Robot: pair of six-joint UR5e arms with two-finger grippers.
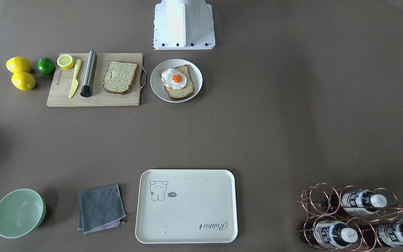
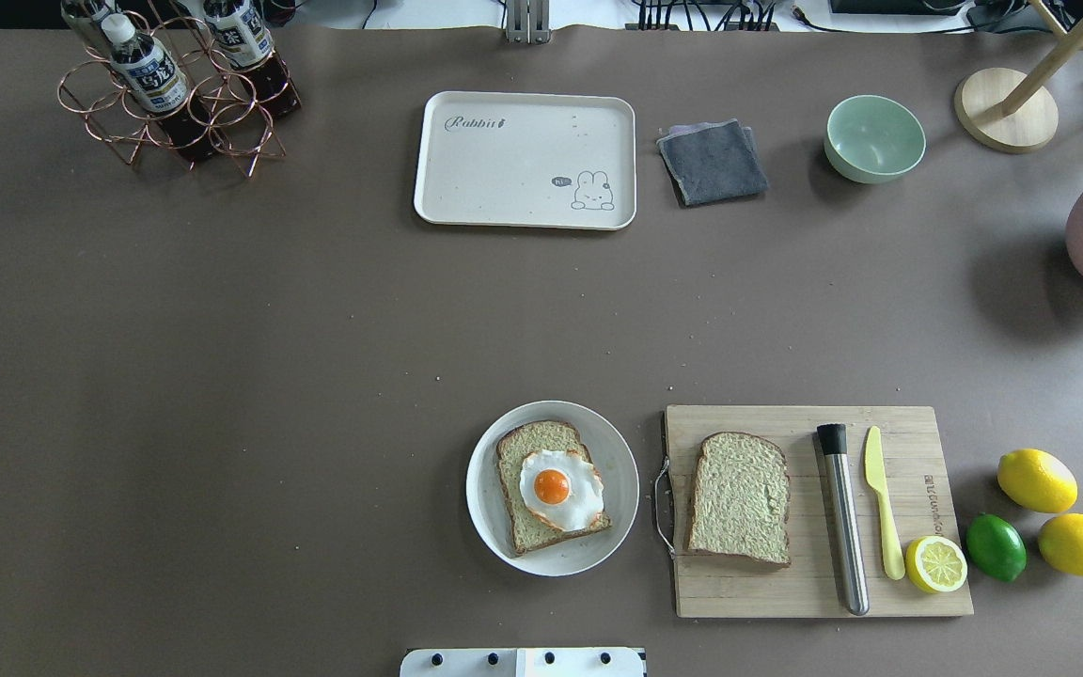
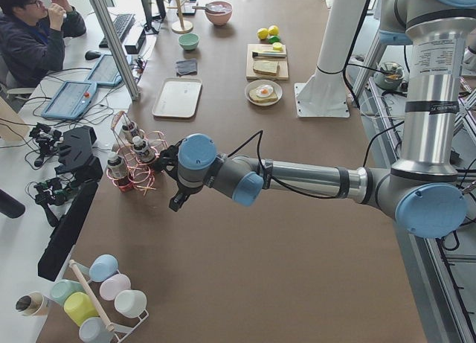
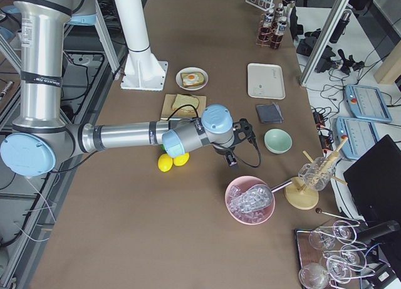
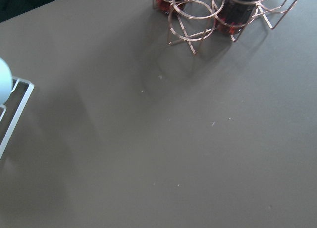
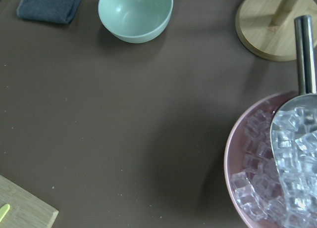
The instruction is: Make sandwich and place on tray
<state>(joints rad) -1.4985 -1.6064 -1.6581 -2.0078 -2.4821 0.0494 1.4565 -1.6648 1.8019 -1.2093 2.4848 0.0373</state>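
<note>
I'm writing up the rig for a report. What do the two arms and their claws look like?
The left arm and right arm are silver tubes with grey joints and light-blue round caps. The left claw and right claw are black. A thin black cable loops out near each wrist. A printed label wraps the left arm's upright tube.

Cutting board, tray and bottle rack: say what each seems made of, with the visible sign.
The cutting board looks like unvarnished wood, perhaps bamboo: pale strips with grain lines. The tray is probably matte plastic or melamine: cream, speckled, with a moulded rim. The bottle rack is shiny copper-coloured metal wire bent into rings.
</note>
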